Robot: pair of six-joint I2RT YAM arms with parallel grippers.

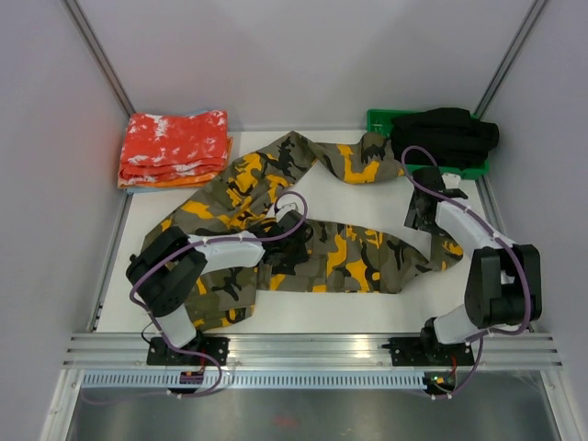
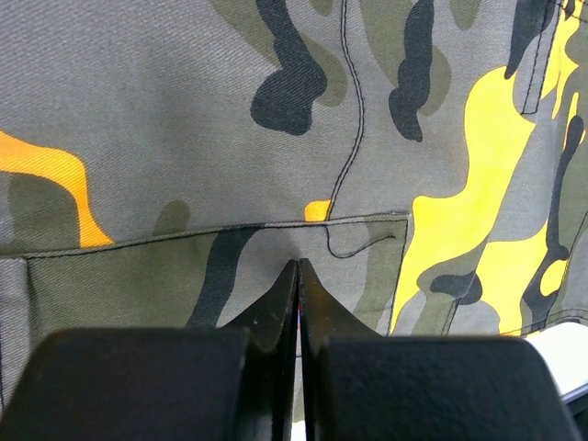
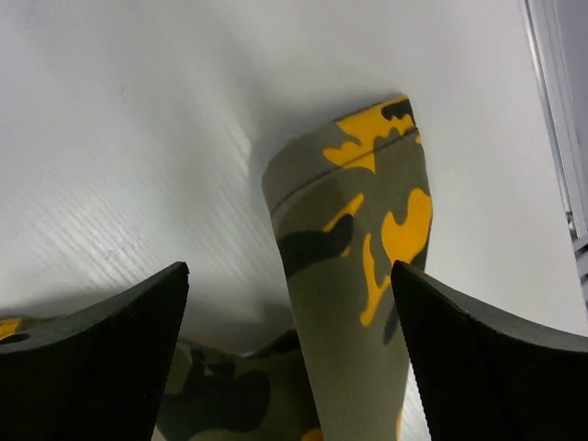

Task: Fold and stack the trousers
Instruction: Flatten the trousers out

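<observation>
The camouflage trousers [image 1: 358, 259] lie spread over the white table, one leg running up to the back right and the other across the middle to the right. My left gripper [image 1: 288, 244] rests on their middle. In the left wrist view it [image 2: 299, 265] is shut, its tips against the cloth [image 2: 184, 110] at a pocket seam, with nothing seen between the jaws. My right gripper [image 1: 423, 214] hangs open above the right leg end. In the right wrist view that leg [image 3: 358, 266] runs between the wide-apart fingers [image 3: 101, 354] of the right gripper [image 3: 289, 303] without touching them.
A folded red-orange white-speckled stack [image 1: 175, 149] lies at the back left. A plain black garment [image 1: 447, 133] sits on a green tray [image 1: 379, 119] at the back right. Grey walls close in both sides, and a metal rail [image 1: 312, 347] runs along the front.
</observation>
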